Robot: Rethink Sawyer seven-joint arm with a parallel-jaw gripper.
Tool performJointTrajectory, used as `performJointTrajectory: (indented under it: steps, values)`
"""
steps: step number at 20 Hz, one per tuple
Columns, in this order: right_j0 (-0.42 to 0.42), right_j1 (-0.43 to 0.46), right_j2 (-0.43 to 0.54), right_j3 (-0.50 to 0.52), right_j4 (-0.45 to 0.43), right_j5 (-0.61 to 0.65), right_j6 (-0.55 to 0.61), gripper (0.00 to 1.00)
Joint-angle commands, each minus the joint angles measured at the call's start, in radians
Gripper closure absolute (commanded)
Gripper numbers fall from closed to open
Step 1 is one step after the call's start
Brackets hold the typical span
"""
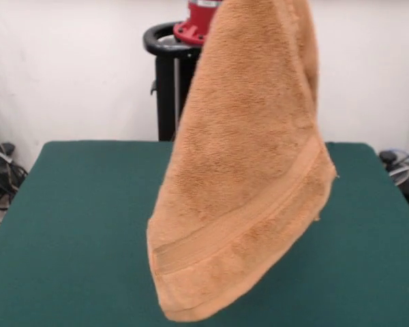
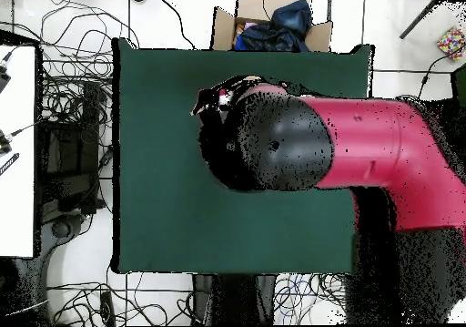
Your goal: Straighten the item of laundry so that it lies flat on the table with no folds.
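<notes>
Front view: towel (image 1: 249, 177) hangs below the claw, clear of the table (image 1: 68, 225). Claw state: closed on the towel. Best lower slowly, dragging the bottom edge flat.

Red and black Sawyer arm on a black pedestal.

From above, the arm (image 2: 382, 155) is one thick link with a smooth red shell that has a soft shine. It ends in a big round black joint cap (image 2: 273, 146) with a small dot near its middle. Beyond the cap I see a small dark part with a bit of red and white on it, but it is too ragged to read. From across the table, a red base (image 1: 199, 20) with a silver band sits on a round black ring on top of the black pedestal (image 1: 167, 95), made of straight upright posts.
</notes>
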State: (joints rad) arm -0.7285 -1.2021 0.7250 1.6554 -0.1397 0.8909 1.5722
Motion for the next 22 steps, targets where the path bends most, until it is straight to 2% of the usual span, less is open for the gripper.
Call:
performJointTrajectory:
  steps: [1, 6, 10, 16, 22]
  values:
    - [0.055, 0.063, -0.070, 0.042, -0.009, -0.141, 0.172, 1.00]
    - [0.023, 0.077, -0.033, 0.113, 0.038, -0.280, 0.145, 1.00]
    - [0.017, 0.103, -0.024, 0.163, 0.025, -0.405, 0.154, 1.00]
    - [-0.039, 0.153, 0.042, 0.246, 0.011, -0.603, 0.144, 1.00]
    - [-0.068, 0.191, 0.069, 0.302, -0.024, -0.748, 0.155, 1.00]
